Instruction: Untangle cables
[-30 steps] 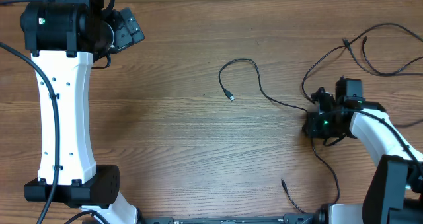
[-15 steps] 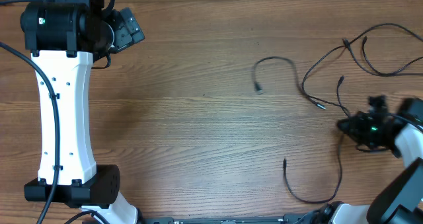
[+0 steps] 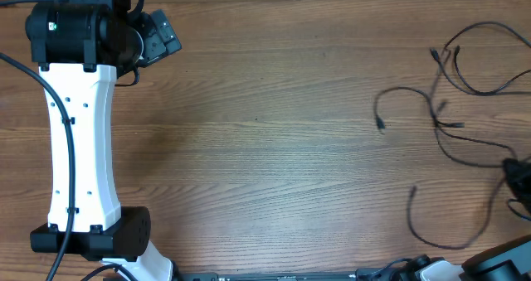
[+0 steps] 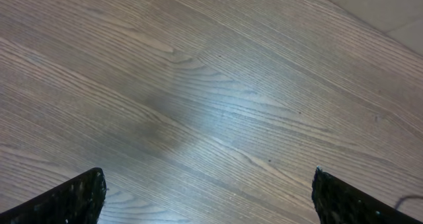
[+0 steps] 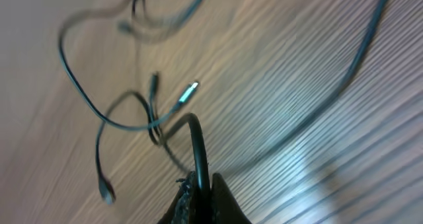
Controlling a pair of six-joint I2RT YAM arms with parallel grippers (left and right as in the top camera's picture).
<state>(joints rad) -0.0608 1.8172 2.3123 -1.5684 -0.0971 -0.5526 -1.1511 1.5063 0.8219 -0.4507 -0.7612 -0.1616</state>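
The cables [image 3: 448,128] are thin black cords spread in loose strands over the right end of the table, with a loop [image 3: 485,61] at the far right and another strand [image 3: 431,235] near the front edge. My right gripper [image 3: 518,180] sits at the table's right edge. In the right wrist view it [image 5: 201,182] is shut on one black cable [image 5: 197,141], which arches up out of the jaws. A silver-tipped plug [image 5: 188,92] lies just beyond, among crossing strands. My left gripper [image 4: 208,199] is open over bare wood, far from the cables.
The left arm [image 3: 79,123] stands white and tall along the table's left side, its gripper end [image 3: 158,34] at the far left corner. A pale floor strip [image 4: 390,6] shows past the table's edge in the left wrist view.
My right gripper has pulled right and up with the cable in it. The strands and the plug end slid from mid-table to the right. The left arm has not moved.
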